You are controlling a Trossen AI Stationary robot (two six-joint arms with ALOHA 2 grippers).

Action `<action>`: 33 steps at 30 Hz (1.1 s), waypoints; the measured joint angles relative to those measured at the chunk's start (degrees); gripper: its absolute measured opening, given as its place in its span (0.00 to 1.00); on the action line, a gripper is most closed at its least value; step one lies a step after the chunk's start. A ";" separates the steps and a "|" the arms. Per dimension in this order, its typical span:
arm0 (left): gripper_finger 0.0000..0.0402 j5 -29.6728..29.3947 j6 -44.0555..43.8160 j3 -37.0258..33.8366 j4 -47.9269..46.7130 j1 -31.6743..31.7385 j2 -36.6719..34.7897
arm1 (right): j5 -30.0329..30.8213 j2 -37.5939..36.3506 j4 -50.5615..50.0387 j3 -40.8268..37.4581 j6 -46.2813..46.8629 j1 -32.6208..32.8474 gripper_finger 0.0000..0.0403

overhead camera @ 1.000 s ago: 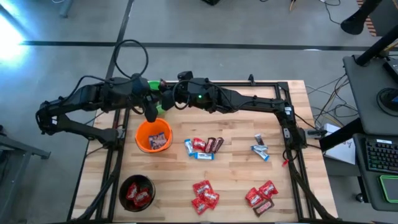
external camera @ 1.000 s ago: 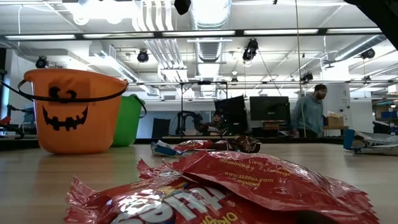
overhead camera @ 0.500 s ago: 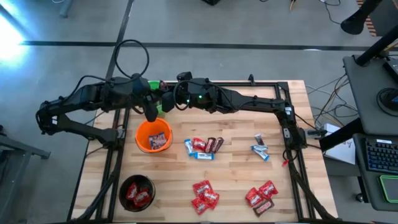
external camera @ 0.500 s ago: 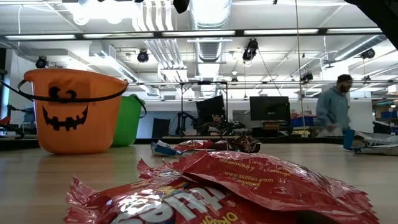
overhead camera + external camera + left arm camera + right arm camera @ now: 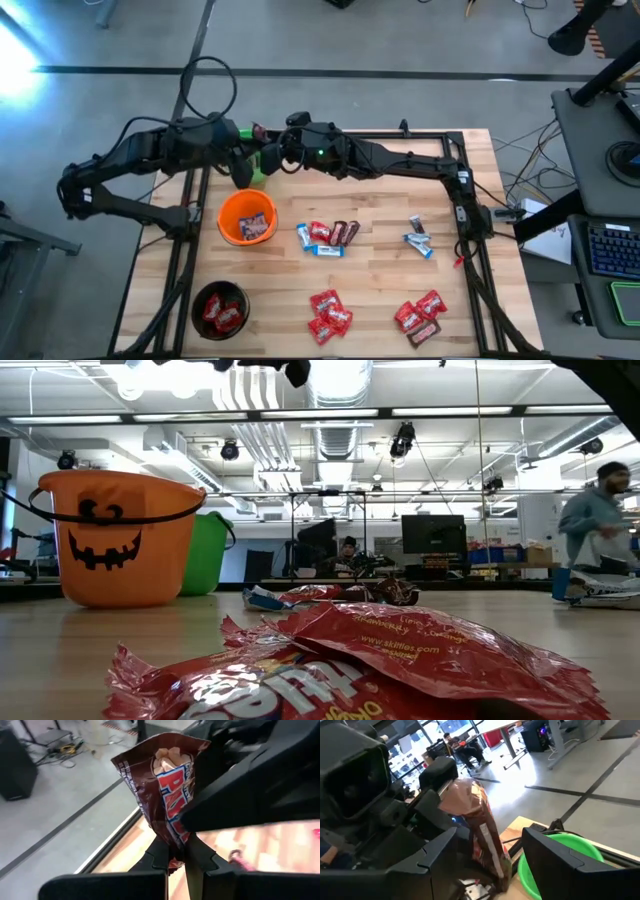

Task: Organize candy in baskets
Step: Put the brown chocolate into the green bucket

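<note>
Your left gripper is clamped tight on the bottom edge of a dark brown candy wrapper, and the pack stands up from the fingers. From above you can see it held up at the far left corner of the table, right by the green basket, with a bit of the wrapper poking out past the arm.

Your right gripper is right there too, nose to nose with the left one. Its fingers are spread wide on either side of that same brown pack, not pinching it as far as you can tell from its wrist view. The green basket sits just beyond it.

The orange basket is just nearer than the green one and already has a few blue-and-white pieces inside. The black basket is at the near left corner with red ones in it.

The rest of the loose candy is spread over the table: a mixed row of red, brown and blue right of the orange basket, a couple of blue-and-white ones further right, a red cluster near the front middle, and another red-and-brown pile at the near right.

In the low view the jack-o'-lantern face on the orange basket shows, with the green one behind it, and a person off in the room at the right.
</note>
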 joint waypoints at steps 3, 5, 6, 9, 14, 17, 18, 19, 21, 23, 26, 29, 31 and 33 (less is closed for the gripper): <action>0.00 0.06 1.18 0.00 -1.68 3.19 -0.04 | 0.08 0.00 -0.23 0.17 0.00 -0.32 0.53; 0.00 0.11 2.45 0.00 -2.53 5.69 -0.07 | 0.06 0.00 -0.23 0.17 0.00 -0.38 0.53; 0.00 0.23 3.02 0.00 -2.88 7.01 -0.09 | 0.05 0.00 -0.33 0.19 0.00 -0.44 0.53; 0.00 2.52 4.73 0.00 -4.48 11.55 -0.31 | 0.03 0.00 -1.54 0.18 0.01 -0.69 0.53; 0.00 5.74 8.01 -0.06 -10.75 20.18 -0.42 | 0.04 0.00 -6.69 0.19 0.45 -1.36 0.53; 0.00 7.95 10.24 -0.09 -14.01 25.78 -0.43 | 0.09 -0.03 -10.10 0.19 0.54 -1.56 0.53; 0.00 9.34 10.85 -0.13 -14.67 27.67 -0.47 | 0.07 -0.07 -11.04 0.19 0.69 -1.58 0.53; 0.00 11.25 11.57 -0.33 -15.13 29.52 -0.48 | 0.05 -0.09 -12.32 0.19 1.14 -1.64 0.53; 0.00 15.16 12.81 -0.89 -15.66 33.07 -0.50 | 0.03 -0.17 -15.12 0.19 1.88 -1.79 0.53; 0.00 18.69 13.79 -1.69 -16.25 36.34 -0.46 | 0.00 -0.17 -18.89 0.19 3.05 -2.14 0.53; 0.00 21.89 15.92 -3.41 -17.02 40.04 -0.46 | 0.03 -0.17 -24.07 0.19 4.73 -3.02 0.53; 0.00 23.44 16.39 -5.67 -17.01 42.30 -0.44 | 0.01 -0.20 -28.39 0.19 7.09 -3.84 0.53; 0.00 25.82 15.69 -7.10 -17.19 42.90 -0.42 | -0.01 -0.20 -31.27 0.19 7.32 -4.11 0.53; 0.00 30.28 14.79 -8.37 -17.05 42.89 -0.42 | -0.14 -0.20 -33.89 0.19 8.55 -4.25 0.53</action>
